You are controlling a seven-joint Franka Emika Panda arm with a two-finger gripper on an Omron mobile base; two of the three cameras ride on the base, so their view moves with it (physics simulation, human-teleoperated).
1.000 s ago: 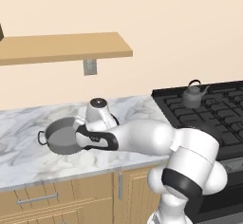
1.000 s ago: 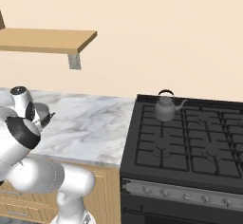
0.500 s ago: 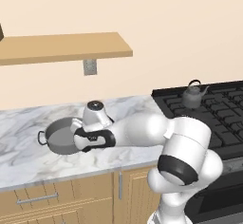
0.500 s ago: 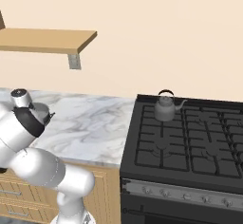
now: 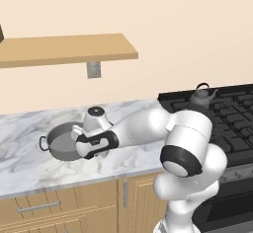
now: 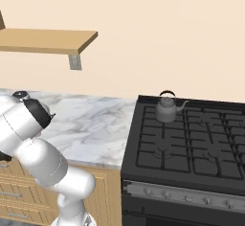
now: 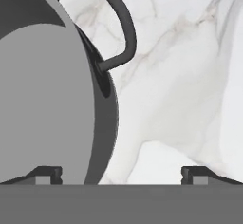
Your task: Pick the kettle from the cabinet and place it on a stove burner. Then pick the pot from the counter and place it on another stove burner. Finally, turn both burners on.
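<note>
Gripper (image 7: 121, 175) is spread wide, grasping nothing. In the hand view its two finger tips (image 7: 45, 174) stand far apart: one sits over the pot (image 7: 47, 95) interior, the other over bare marble, so the pot's rim and wall fall between them. No contact visible. One loop handle of the pot arcs up past the rim toward the top edge of that view.

In the left base view the arm reaches left across the counter (image 5: 29, 173), wrist low, hand hanging right at the pot's (image 5: 62, 145) right side and hiding part of it. Pot sits on the counter's middle, well in from the front edge, left loop handle pointing at the counter's left end. Wooden drawers (image 5: 44, 210) with bar handles run under the front edge.

Further right, the kettle (image 6: 166, 107) stands upright on the back left stove burner (image 6: 165, 117), near the counter's right end; spout points right, handle arched over the lid. The front left burner (image 6: 162, 155) is bare grate.

At the back, the cabinet shelf (image 5: 69, 49) hangs on the wall above the counter, grey bracket (image 5: 93, 69) under it.
</note>
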